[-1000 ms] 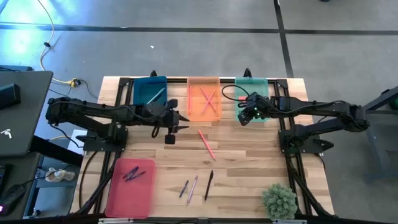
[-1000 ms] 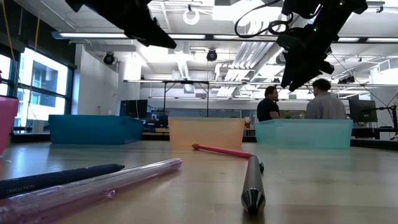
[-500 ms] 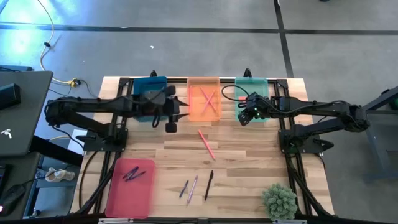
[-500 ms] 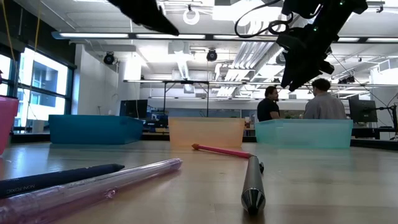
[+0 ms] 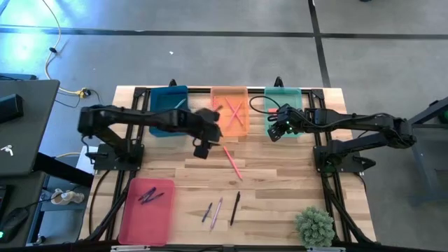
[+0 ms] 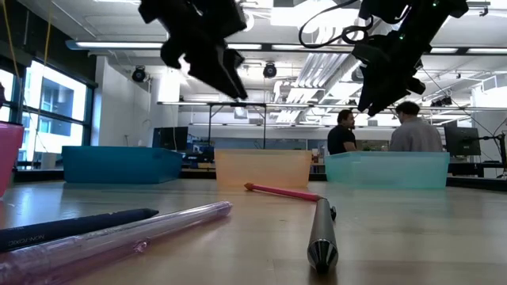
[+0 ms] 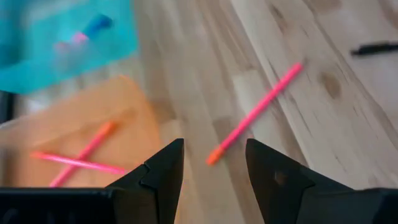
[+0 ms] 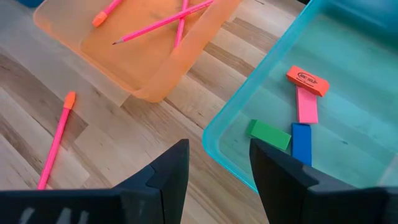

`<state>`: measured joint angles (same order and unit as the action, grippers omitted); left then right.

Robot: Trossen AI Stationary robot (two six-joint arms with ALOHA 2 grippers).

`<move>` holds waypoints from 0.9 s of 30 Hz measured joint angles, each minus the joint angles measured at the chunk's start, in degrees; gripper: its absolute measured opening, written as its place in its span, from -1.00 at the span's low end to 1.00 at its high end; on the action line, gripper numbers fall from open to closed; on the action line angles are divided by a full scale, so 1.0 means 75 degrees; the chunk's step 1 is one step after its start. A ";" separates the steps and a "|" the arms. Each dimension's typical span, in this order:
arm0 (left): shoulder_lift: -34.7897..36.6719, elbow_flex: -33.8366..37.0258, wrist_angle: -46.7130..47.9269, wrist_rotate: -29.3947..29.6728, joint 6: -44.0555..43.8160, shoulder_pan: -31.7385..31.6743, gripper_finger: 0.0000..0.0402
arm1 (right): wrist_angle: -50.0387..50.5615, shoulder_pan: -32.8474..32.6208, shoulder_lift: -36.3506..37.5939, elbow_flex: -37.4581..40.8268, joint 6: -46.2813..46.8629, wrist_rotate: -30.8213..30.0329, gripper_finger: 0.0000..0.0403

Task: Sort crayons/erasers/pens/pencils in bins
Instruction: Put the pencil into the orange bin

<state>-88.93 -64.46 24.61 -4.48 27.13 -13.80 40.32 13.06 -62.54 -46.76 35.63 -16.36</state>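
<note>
A pink pencil (image 5: 232, 162) with an orange end lies flat on the wood just in front of the orange bin (image 5: 229, 112), which holds more pink pencils (image 8: 163, 20). My left gripper (image 5: 203, 148) hangs open above the table beside that bin's near left corner, and the pencil (image 7: 255, 115) lies beyond its fingertips. My right gripper (image 5: 276, 131) hangs open over the near left corner of the mint-green bin (image 8: 348, 118). Several erasers lie flat in that bin, among them a green eraser (image 8: 268, 134) and a blue eraser (image 8: 301, 143). Both grippers are empty.
A teal-blue bin (image 5: 168, 105) stands at the far left and a pink-red bin (image 5: 147, 210) with dark pens at the near left. Three pens (image 5: 218, 211) lie loose near the front edge. A small green plant (image 5: 313, 225) stands at the near right corner.
My left arm has drawn back over the teal-blue bin and then stretched out toward the table's right. Its gripper now hangs near the loose pink pencil, lower in the low view. My right arm has kept still.
</note>
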 joint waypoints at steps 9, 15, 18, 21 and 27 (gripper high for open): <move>-0.1358 -0.0672 0.0592 0.0005 0.0501 0.0343 -0.20 | -0.0014 0.0000 -0.0003 -0.0001 -0.0009 -0.0071 -0.20; -0.1919 -0.1146 0.0636 0.0007 0.0505 0.0347 -0.20 | -0.0019 0.0003 -0.0003 -0.0003 -0.0010 -0.0224 -0.20; -0.2182 -0.1302 0.0634 0.0024 0.0667 0.0364 -0.20 | -0.0019 0.0003 -0.0003 -0.0003 -0.0010 -0.0224 -0.20; -0.2420 -0.1394 0.0633 0.0022 0.0671 0.0364 -0.20 | -0.0033 0.0002 -0.0003 -0.0003 -0.0010 -0.0224 -0.20; -0.2769 -0.1406 0.0629 0.0024 0.0677 0.0370 -0.20 | -0.0042 0.0001 -0.0003 -0.0003 -0.0010 -0.0224 -0.20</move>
<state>-109.69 -75.00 29.33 -4.29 32.21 -11.03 40.01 13.07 -62.57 -46.78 35.55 -18.04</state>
